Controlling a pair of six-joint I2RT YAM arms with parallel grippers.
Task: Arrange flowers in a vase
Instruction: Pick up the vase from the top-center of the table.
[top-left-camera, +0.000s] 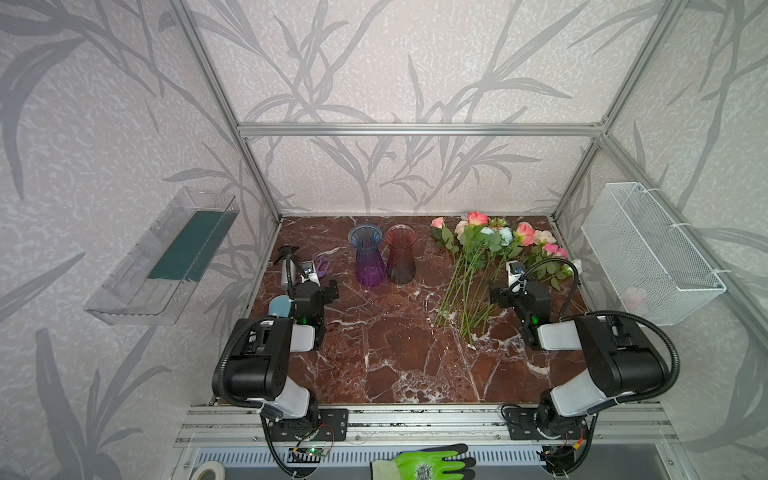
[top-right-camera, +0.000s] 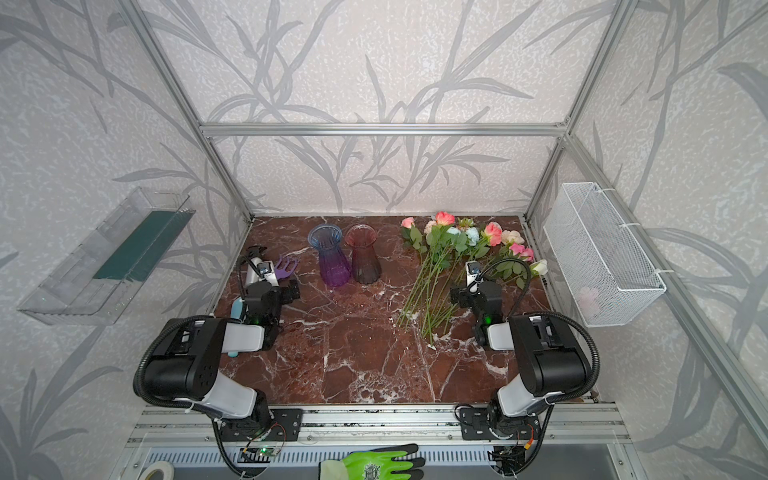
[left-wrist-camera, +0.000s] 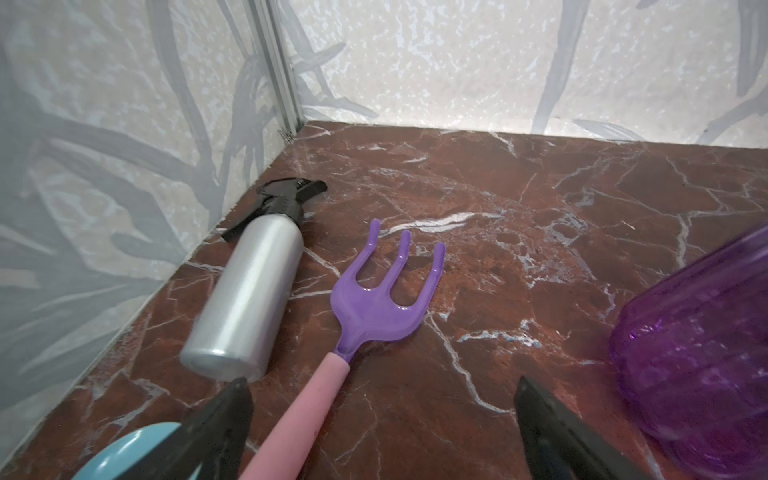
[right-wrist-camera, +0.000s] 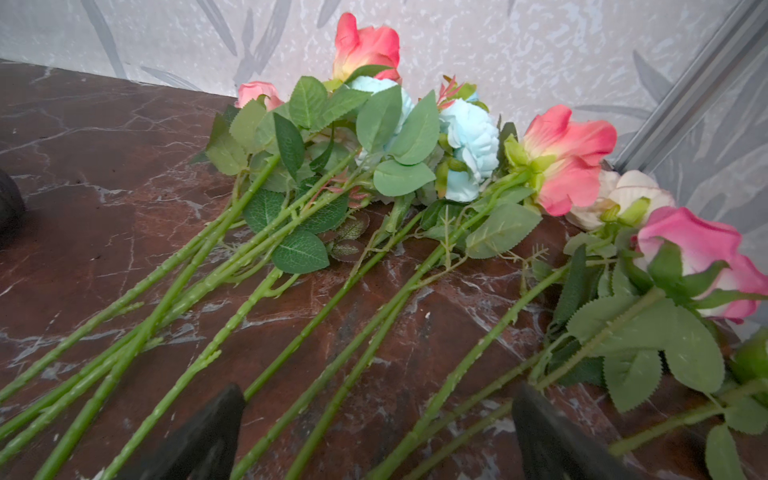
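The flowers (top-left-camera: 478, 253) (top-right-camera: 451, 249) lie in a loose pile at the back right of the marble table, heads toward the back wall, green stems fanned toward the front. Two empty vases stand upright side by side at the back centre: a blue-to-purple vase (top-left-camera: 368, 257) (top-right-camera: 331, 257) and a dark red vase (top-left-camera: 400, 255) (top-right-camera: 364, 255). My right gripper (right-wrist-camera: 379, 388) (top-left-camera: 505, 291) hovers open just over the flowers' stems (right-wrist-camera: 291, 332), which pass between the jaws ungripped. My left gripper (left-wrist-camera: 382, 382) (top-left-camera: 322, 289) is open near the left wall, with the purple vase (left-wrist-camera: 698, 353) beside it.
A silver spray bottle (left-wrist-camera: 249, 291) and a purple rake with a pink handle (left-wrist-camera: 386, 291) lie in front of the left gripper, and a pale blue tool (top-left-camera: 279, 305) is under that arm. A white wire basket (top-left-camera: 652, 249) hangs on the right wall and a clear tray (top-left-camera: 166, 257) on the left one.
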